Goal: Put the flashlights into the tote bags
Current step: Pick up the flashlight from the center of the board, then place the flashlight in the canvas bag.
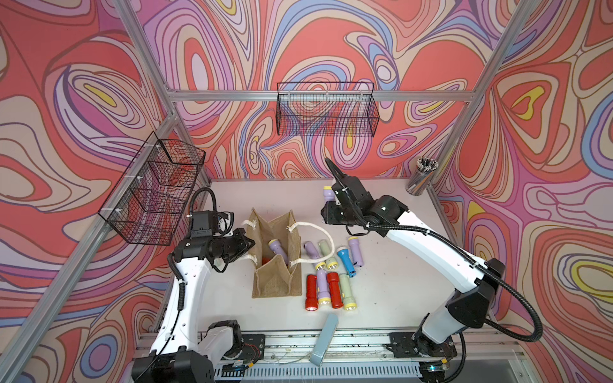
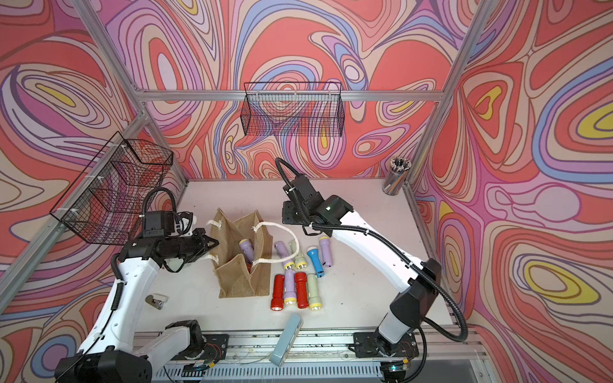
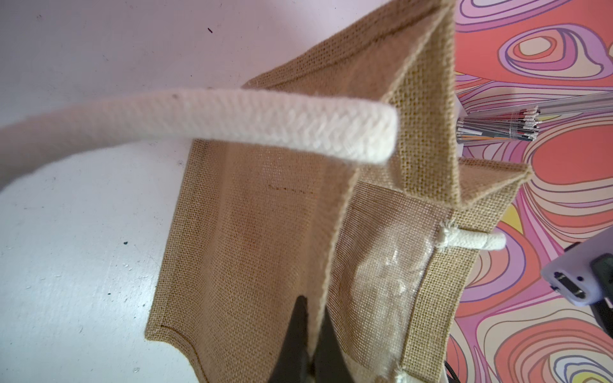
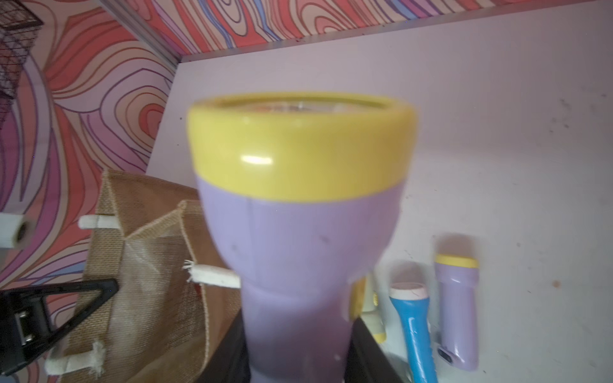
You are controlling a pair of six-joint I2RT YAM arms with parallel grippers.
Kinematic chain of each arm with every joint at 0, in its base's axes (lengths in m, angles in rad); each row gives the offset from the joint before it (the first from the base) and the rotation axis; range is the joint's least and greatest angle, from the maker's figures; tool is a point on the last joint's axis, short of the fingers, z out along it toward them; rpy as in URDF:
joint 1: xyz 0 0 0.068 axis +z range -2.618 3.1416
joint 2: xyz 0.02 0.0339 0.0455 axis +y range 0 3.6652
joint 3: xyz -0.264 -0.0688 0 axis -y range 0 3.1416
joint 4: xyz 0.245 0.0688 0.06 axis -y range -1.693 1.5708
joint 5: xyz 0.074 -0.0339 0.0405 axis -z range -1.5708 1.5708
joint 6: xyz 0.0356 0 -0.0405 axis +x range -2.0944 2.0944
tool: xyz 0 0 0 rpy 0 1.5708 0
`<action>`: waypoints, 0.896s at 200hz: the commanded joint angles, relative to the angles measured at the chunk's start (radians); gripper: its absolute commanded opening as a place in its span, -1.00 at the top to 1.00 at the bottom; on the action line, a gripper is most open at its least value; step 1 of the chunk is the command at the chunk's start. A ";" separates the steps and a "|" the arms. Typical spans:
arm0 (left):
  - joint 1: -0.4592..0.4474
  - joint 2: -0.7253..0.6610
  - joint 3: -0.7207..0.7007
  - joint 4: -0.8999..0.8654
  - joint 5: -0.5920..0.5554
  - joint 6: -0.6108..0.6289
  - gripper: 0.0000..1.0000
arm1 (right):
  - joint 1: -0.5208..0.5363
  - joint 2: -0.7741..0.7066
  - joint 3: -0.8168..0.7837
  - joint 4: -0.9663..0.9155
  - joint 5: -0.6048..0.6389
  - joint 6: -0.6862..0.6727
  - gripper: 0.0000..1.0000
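Where walls [image 1: 83, 99] of swirling red, lilac and cream close in on three sides, a pale table [image 1: 391, 298] fills the floor of the cell, its top scuffed and speckled in the wrist views. Two black wire baskets [image 1: 326, 109] hang from the aluminium frame (one at the back, one on the left). A cup of pens [image 1: 421, 180] stands in the far right corner, and a grey-blue bar [image 1: 325, 340] lies across the near edge.

The tote bag [image 1: 277, 282] stands upright mid-table with its mouth open. A bagged flashlight [image 1: 276, 248] and something red lie inside it. Eight more flashlights [image 1: 328, 291] lie just beside it on its right.

The left wrist view shows the left gripper [image 3: 310, 345] pinched tight on the rim of the bag's wall, with a rope handle [image 3: 232, 122] blurred in front.

The right gripper [image 1: 331, 203] hangs above the table beyond the bag. In a top view only the head of its held flashlight [image 1: 327, 193] peeks out. The right wrist view shows the jaws clamped on its lilac body below the yellow head.

A small metal object [image 2: 156, 301] shows in a top view beside the left arm.
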 commanded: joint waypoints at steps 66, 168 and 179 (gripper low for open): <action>0.003 -0.005 0.039 -0.046 -0.003 0.024 0.96 | 0.164 0.109 -0.012 0.275 -0.079 -0.138 1.00; 0.002 -0.027 0.043 -0.052 0.003 0.021 0.97 | 0.226 0.368 0.038 0.203 -0.096 -0.112 1.00; 0.002 -0.028 0.041 -0.054 0.001 0.020 0.98 | 0.225 0.379 0.029 0.196 -0.106 -0.104 1.00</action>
